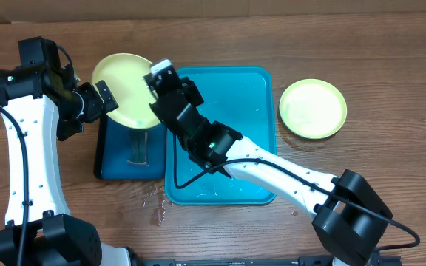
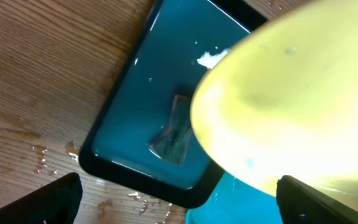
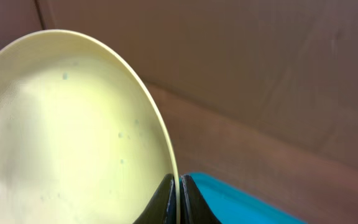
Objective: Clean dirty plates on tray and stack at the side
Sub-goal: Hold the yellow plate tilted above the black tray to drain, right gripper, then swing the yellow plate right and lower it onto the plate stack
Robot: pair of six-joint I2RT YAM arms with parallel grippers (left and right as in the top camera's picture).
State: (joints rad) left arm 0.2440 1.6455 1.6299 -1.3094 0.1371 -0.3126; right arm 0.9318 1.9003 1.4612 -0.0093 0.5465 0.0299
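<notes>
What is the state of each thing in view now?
Held yellow-green plate: lifted over the dark-blue tray, blue specks on it.
Right gripper: jaws shut on that plate's rim.
Left gripper: jaws open, beside the plate.
Second yellow-green plate: flat on the table.
Turquoise tray: wet, lying flat.
Dark-blue tray: a grey pad lies in it.

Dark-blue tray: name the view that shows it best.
Left wrist: most of the dark-blue tray shows, with its rim and the grey object inside. Overhead shows it partly covered by the yellow plate. Right wrist misses it.
</notes>
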